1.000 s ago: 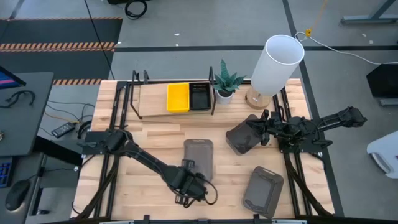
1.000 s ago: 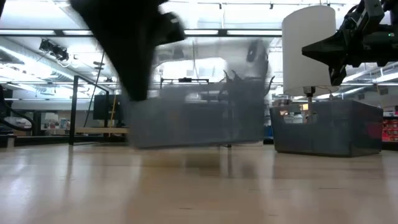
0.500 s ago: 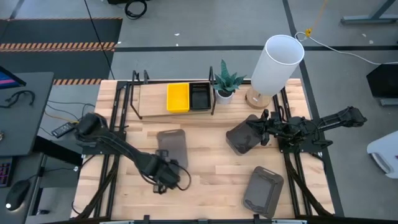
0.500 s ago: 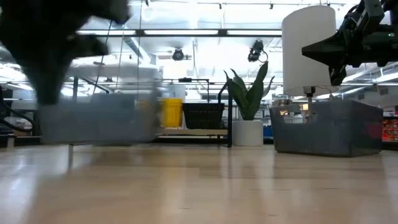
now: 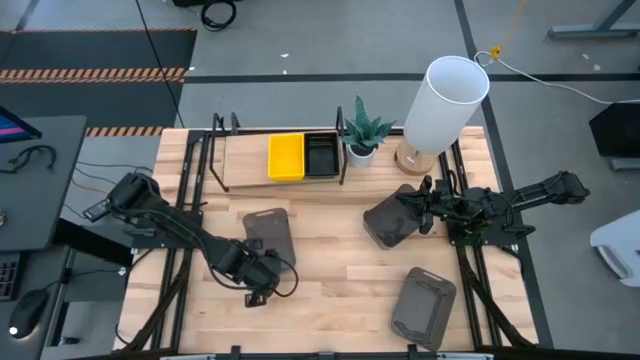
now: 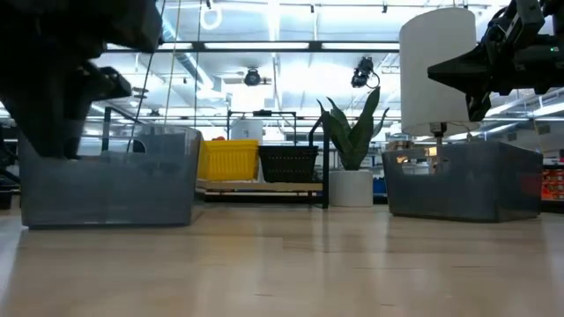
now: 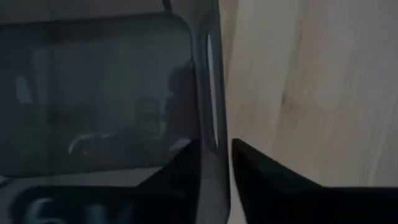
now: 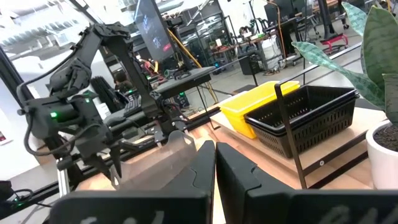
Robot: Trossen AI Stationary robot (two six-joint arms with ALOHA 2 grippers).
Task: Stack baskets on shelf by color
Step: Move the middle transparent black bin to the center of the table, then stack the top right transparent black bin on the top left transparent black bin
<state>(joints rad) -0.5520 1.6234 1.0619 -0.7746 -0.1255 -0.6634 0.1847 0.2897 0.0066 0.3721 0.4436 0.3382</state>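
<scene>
My left gripper (image 5: pixel 264 263) (image 7: pixel 216 152) is shut on a dark grey basket (image 5: pixel 270 230) (image 6: pixel 106 180) left of the table's middle. My right gripper (image 5: pixel 418 203) (image 8: pixel 215 152) is shut and hangs over the far right part of a second grey basket (image 5: pixel 388 220) (image 6: pixel 463 185). That basket stands on its base, and the low view shows a gap above its rim. The shelf (image 5: pixel 245 165) runs along the far edge. A yellow basket (image 5: pixel 286 156) and a black perforated one (image 5: pixel 321 155) sit side by side on its board. My left gripper holds the grey basket by its near end wall (image 7: pixel 214 118), beside a slot in the rim. One finger (image 7: pixel 186 171) is inside the basket and one (image 7: pixel 255 165) outside. The fingers come from above, pointing down. The basket is upright with its base at table level.
A third grey basket (image 5: pixel 423 305) lies flat near the table's near right corner. A potted plant (image 5: pixel 363 140) and a tall white lamp (image 5: pixel 445 95) stand right of the shelf. The board left of the yellow basket is bare.
My left gripper has swung quickly from the table's near middle toward the left and slightly far, then slowed. The grey basket went with it, lifted clear at first and now lowered to table level.
</scene>
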